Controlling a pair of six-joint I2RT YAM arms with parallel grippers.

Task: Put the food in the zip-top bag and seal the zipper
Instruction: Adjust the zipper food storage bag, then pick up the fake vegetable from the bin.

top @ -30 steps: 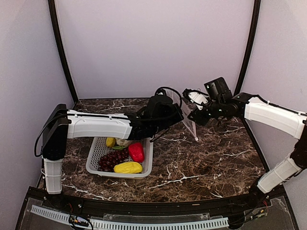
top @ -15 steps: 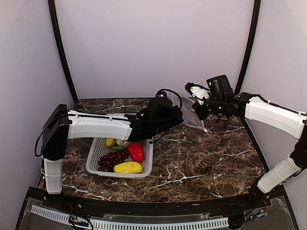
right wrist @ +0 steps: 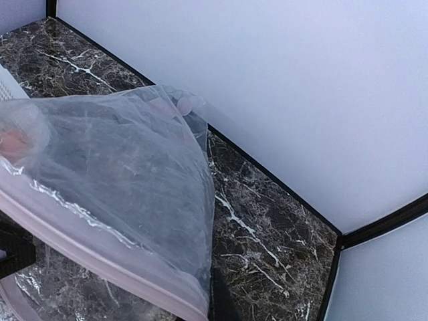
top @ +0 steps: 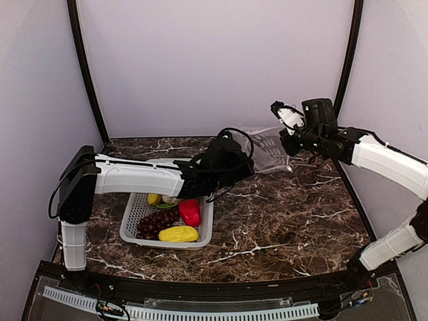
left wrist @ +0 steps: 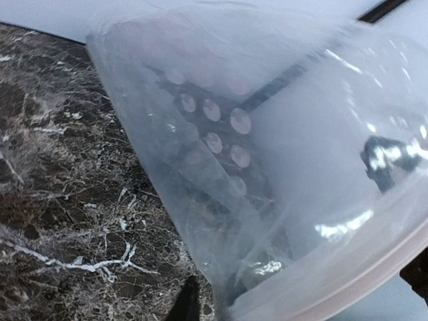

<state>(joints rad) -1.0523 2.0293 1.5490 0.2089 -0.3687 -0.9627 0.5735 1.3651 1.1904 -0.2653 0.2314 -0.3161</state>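
Observation:
The clear zip-top bag (top: 267,148) with white dots hangs stretched above the back of the table between my two grippers. My right gripper (top: 289,146) is shut on one end of its mouth edge, with the pinkish zipper (right wrist: 100,257) running past its finger (right wrist: 221,302). My left gripper (top: 245,160) is at the other end. There the bag (left wrist: 281,154) and zipper (left wrist: 348,287) cover the jaws, and only one fingertip (left wrist: 187,304) shows. The food lies in the basket: red pepper (top: 190,211), yellow fruit (top: 178,233), grape bunch (top: 155,223).
The grey mesh basket (top: 130,231) stands on the marble table (top: 287,221) at front left, under the left arm. Pale walls with black posts enclose the back and sides, close behind the right gripper.
My right gripper shut on the bag, then rose and drew right and back with its end. The bag went from standing steeply to lying stretched and flatter. The left arm hardly moved.

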